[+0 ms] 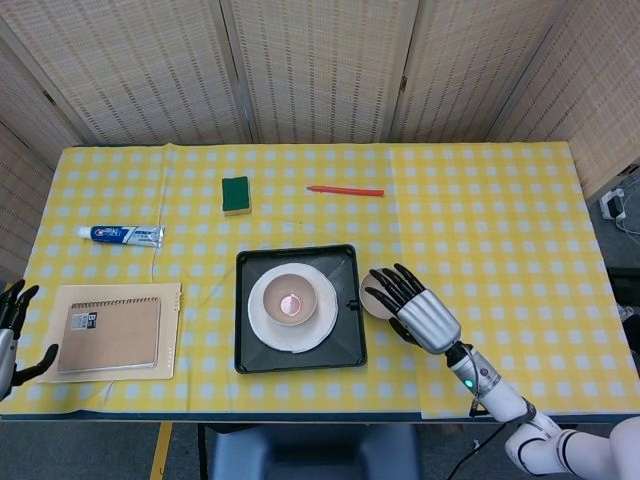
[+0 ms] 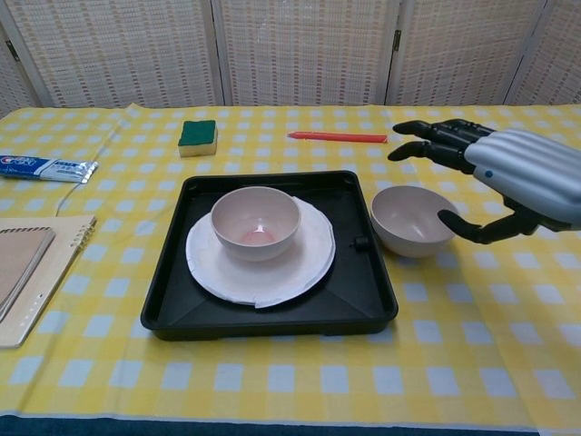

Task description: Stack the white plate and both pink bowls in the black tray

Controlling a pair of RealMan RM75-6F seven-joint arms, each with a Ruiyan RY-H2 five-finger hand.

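The black tray (image 1: pixel 346 262) (image 2: pixel 349 300) holds the white plate (image 1: pixel 263 329) (image 2: pixel 304 269), and one pink bowl (image 1: pixel 291 300) (image 2: pixel 255 222) stands upright on that plate. The second pink bowl (image 2: pixel 410 221) sits on the cloth just right of the tray; in the head view only its left rim (image 1: pixel 364 290) shows under my right hand (image 1: pixel 418 308). That right hand (image 2: pixel 508 173) hovers above and to the right of this bowl, fingers spread, holding nothing. My left hand (image 1: pixel 12 330) shows at the far left edge of the head view, fingers apart and empty.
A notebook (image 1: pixel 110 334) (image 2: pixel 23 268) lies left of the tray. A toothpaste tube (image 1: pixel 122 234) (image 2: pixel 47 167), a green sponge (image 1: pixel 236 194) (image 2: pixel 198 136) and a red pen (image 1: pixel 345 190) (image 2: pixel 338 137) lie further back. Folding screens stand behind the table.
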